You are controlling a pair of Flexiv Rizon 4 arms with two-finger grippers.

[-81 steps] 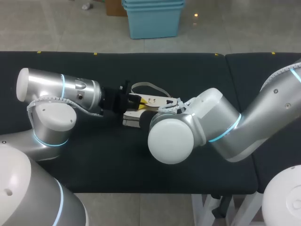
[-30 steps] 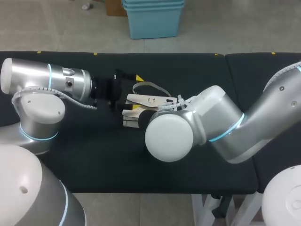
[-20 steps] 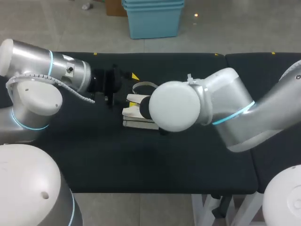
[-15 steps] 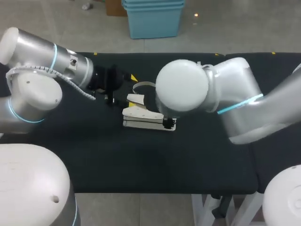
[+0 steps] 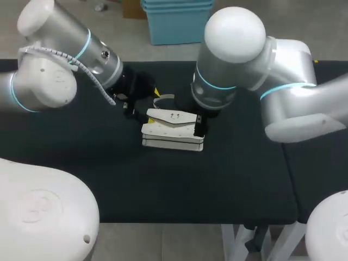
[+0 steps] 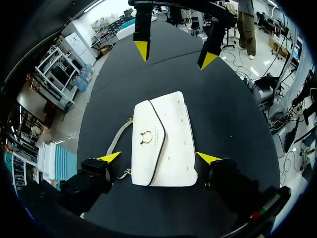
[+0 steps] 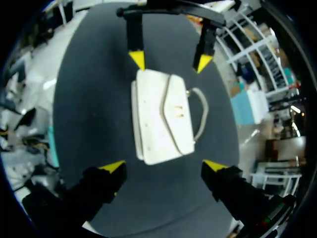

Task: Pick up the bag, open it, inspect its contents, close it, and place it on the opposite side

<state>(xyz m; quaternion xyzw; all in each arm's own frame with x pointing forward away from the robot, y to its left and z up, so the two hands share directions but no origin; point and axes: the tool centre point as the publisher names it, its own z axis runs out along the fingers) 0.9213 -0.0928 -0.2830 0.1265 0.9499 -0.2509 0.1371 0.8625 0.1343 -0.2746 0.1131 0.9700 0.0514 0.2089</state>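
A white handbag [image 5: 173, 130] with a gold clasp lies flat on the black table [image 5: 109, 185], flap side up. Its grey strap [image 5: 163, 98] loops out on the far side. My left gripper [image 5: 144, 99] hangs open just off the bag's left end. My right gripper [image 5: 198, 124] hangs open over the right end. In the left wrist view the bag [image 6: 163, 144] lies below and ahead of my left gripper [image 6: 158, 158], with the right gripper [image 6: 174, 55] beyond it. The right wrist view shows the bag [image 7: 161, 119] between my right gripper [image 7: 164, 165] and the left gripper [image 7: 170, 60]. Neither touches it.
A seam [image 5: 263, 81] splits the table into a wide left section and a narrower right one. Bare dark surface stretches in front of the bag and to both sides of it.
Both arms have risen and drawn back from the bag. The right arm swung up from in front of the bag to behind it. The bag stays flat on the table.
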